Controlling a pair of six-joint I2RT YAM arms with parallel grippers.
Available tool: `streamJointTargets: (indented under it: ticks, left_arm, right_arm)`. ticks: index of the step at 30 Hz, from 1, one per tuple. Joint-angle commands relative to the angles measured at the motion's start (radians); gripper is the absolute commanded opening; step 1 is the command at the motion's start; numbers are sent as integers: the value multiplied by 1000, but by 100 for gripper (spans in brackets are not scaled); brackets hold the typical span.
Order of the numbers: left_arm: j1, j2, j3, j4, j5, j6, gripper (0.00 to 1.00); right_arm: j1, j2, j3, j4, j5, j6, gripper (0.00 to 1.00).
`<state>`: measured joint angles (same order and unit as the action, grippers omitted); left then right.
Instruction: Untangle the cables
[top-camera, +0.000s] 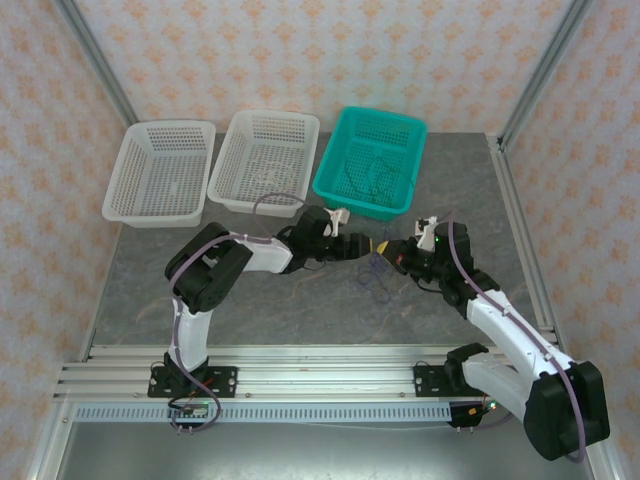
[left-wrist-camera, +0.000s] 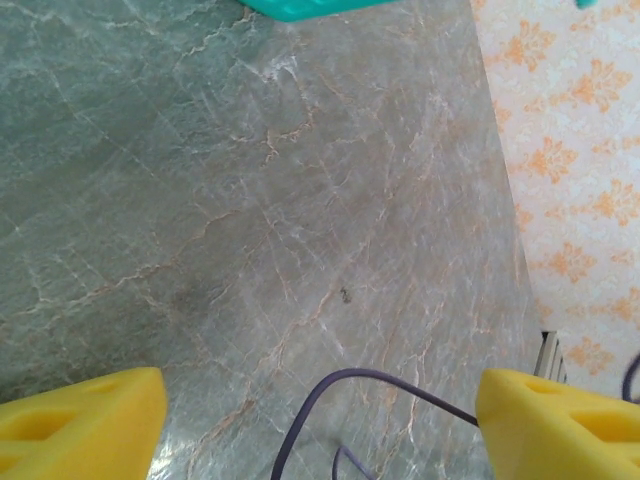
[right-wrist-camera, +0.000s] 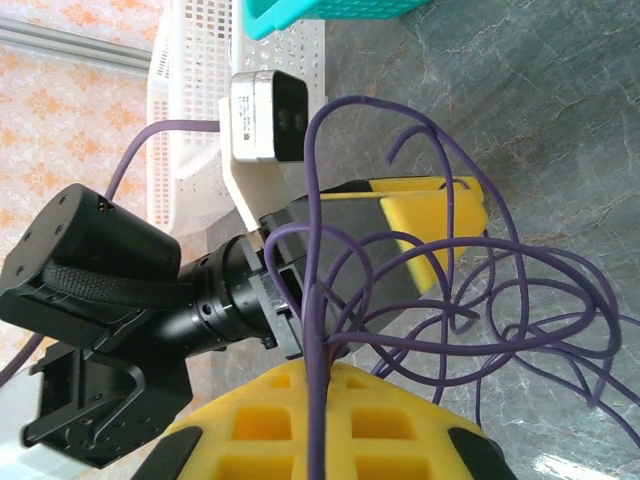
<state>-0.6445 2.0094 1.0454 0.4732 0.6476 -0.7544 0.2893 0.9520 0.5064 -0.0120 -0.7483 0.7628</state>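
Inside, the teal basket (top-camera: 385, 115) holds a wispy tangle of thin cables (top-camera: 368, 178).

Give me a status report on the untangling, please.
Left gripper open, purple cable between its fingers. Right gripper shut on it, loops tangled. Teal basket just beyond the grippers.

The table (top-camera: 250, 310) looks like smooth, faintly glossy marbled stone. The teal basket (top-camera: 326, 170) is perforated plastic. The purple cables (right-wrist-camera: 530, 330) have a smooth, shiny coating.
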Motion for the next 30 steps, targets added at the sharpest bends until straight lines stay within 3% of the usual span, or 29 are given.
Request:
streamJointTargets:
  ticks: [1,4,8,14,17,23,26,30]
  left_arm:
    - [0,14,51,81,-1,-39,76]
    - [0,24,65,73,-16,-42,66]
    - [0,29,70,68,-11,-39,43]
    - [0,9,31,55,-16,-19,20]
    - [0,-1,14,53,-26,-15,3]
    - [10,-39,-12,38,-62,-2,0]
    - [46,-93,-45,11,-93,12,0]
    - [141,-245,-114,-62,-114,38,0]
  right_arm:
    - [5,-5,4,45,-2,10,0]
    - [6,-6,4,46,-5,12,0]
    - [6,-10,-4,45,10,17,0]
    - [5,-28,-22,44,61,24,0]
    - [5,-30,-25,43,71,26,0]
    - [5,-36,-38,3,147,23,4]
    - [-1,-35,-60,-87,285,15,12]
    - [-84,-26,-149,-192,454,106,13]
